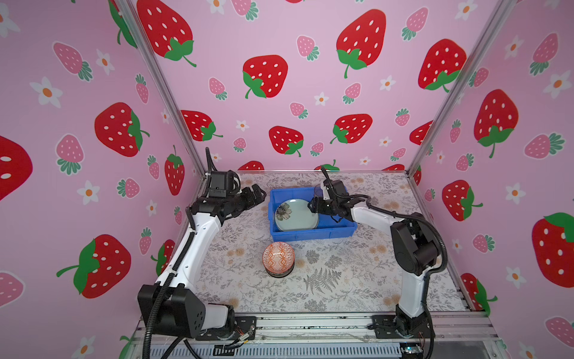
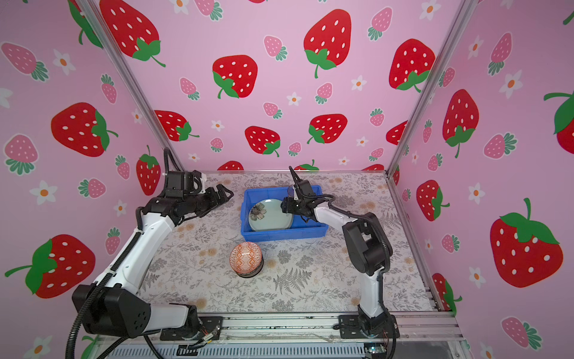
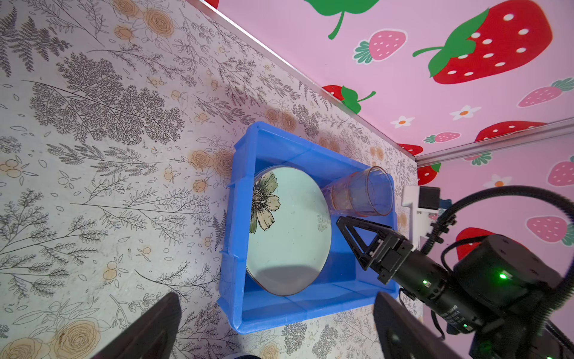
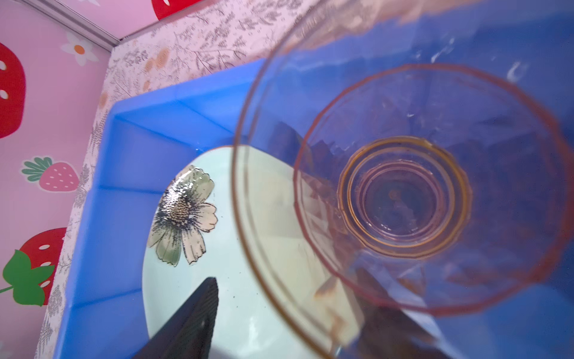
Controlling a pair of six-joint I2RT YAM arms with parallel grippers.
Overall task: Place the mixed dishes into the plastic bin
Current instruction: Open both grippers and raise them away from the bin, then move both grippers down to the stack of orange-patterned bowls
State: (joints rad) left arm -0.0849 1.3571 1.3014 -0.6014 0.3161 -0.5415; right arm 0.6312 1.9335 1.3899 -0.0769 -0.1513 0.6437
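Note:
The blue plastic bin (image 1: 310,236) (image 2: 279,234) (image 3: 236,217) (image 4: 102,248) holds a pale green plate with a dark flower (image 1: 295,217) (image 2: 270,217) (image 3: 289,236) (image 4: 161,279). A clear tumbler (image 3: 360,192) (image 4: 403,192) (image 1: 317,190) lies tilted in the bin's far right corner, showing an amber ring inside a pink one. My right gripper (image 1: 312,206) (image 2: 285,206) (image 3: 348,236) (image 4: 285,279) is open at its mouth, one finger (image 4: 192,320) clear of the glass. An orange bowl (image 1: 278,258) (image 2: 246,258) sits upside down on a dark bowl (image 1: 279,273). My left gripper (image 1: 259,194) (image 2: 225,194) (image 3: 276,342) hangs open and empty left of the bin.
The table is covered in floral paper (image 1: 326,279), with strawberry-print walls close on three sides. A metal rail (image 1: 310,323) runs along the front edge, where both arm bases are bolted.

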